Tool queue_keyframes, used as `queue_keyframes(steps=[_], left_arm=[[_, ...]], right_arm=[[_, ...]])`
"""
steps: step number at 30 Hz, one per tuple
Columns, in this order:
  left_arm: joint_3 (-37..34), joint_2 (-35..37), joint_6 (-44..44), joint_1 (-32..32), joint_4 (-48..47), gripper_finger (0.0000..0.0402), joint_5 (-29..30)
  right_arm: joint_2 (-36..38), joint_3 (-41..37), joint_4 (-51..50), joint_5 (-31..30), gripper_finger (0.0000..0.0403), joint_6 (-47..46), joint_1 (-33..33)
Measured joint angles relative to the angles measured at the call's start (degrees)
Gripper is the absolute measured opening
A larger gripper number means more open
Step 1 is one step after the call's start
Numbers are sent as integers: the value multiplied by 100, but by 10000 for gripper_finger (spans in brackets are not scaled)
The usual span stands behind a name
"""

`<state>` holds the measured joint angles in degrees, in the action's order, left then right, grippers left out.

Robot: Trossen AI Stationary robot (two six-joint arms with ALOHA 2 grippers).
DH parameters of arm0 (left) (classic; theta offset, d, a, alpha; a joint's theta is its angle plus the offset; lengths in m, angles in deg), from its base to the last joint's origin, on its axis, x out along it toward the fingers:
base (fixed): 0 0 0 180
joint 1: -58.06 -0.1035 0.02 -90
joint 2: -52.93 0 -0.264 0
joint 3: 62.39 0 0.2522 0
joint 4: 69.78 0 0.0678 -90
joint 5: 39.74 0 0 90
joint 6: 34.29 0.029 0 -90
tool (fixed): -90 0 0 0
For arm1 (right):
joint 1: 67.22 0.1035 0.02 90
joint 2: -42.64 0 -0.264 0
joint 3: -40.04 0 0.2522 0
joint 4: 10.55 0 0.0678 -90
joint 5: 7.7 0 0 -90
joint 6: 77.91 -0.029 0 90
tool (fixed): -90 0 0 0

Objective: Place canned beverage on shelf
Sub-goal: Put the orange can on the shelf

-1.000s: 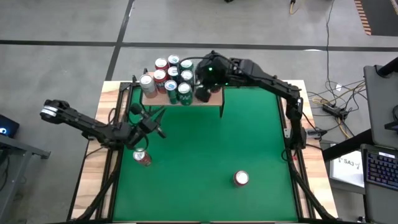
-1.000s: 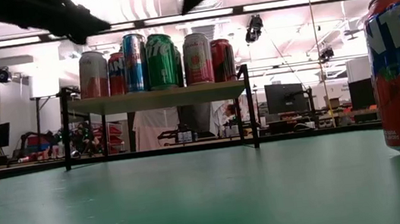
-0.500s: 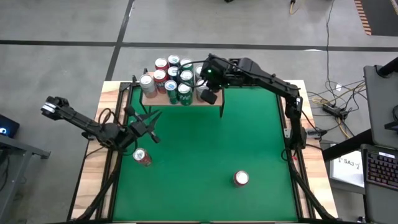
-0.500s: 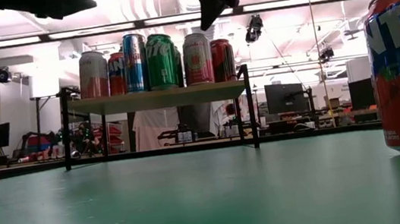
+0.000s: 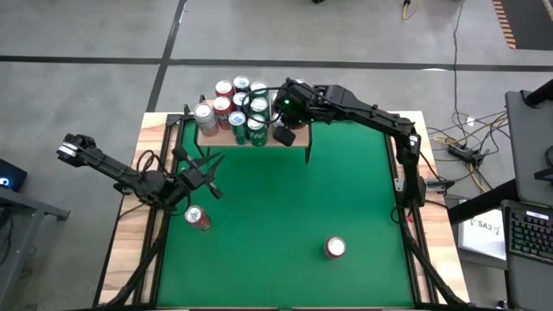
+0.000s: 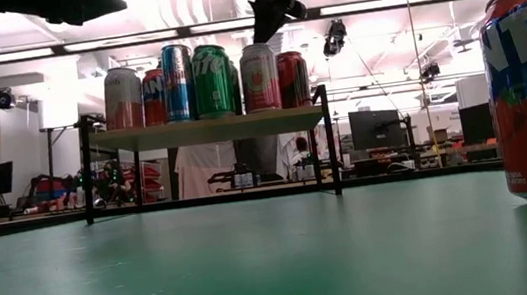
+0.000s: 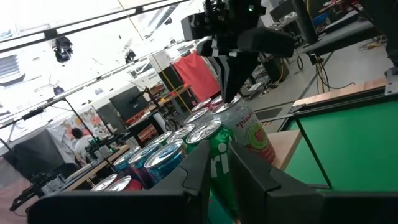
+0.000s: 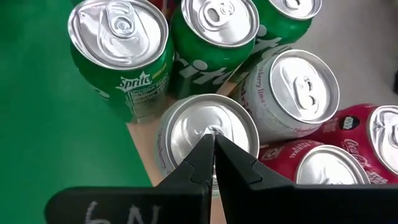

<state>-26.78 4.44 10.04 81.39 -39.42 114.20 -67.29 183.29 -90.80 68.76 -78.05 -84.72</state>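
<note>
The left gripper [image 5: 200,174], nearly closed with nothing held, is seen high over the table [image 5: 346,190]; a red can [image 5: 197,218] lies just beside it, toward the near edge. Farther right, a red can [image 5: 335,248] is left well apart from both grippers. The right gripper [image 8: 212,147], fully closed and empty, is poised directly above a can [image 8: 205,134] at the shelf [image 5: 298,136] edge. The job is judged mostly done: thirteen or so cans are shelved, two are left.

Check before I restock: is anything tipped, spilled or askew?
Nothing stands out. The cans on the shelf stand upright, as do the two red cans on the green table. No spill shows.
</note>
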Motion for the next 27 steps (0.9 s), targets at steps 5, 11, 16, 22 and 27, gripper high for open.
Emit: queue_keyframes(steps=[5, 11, 16, 22, 27], left_arm=[[0, 0, 20, 0, 0, 40, 0], [0, 0, 20, 0, 0, 40, -2], [0, 0, 20, 0, 0, 40, -2], [0, -2, 15, 0, 0, 40, -4], [0, -8, -92, -2, -67, 40, -364]], right_arm=[[11, -104, 183, 1, 9, -28, 36], [9, -115, 363, 65, 9, -58, 78], [7, -115, 389, 44, 9, -70, 78], [62, -3, 540, 5, 9, -9, 128], [146, 143, 615, 47, 9, 36, 247]])
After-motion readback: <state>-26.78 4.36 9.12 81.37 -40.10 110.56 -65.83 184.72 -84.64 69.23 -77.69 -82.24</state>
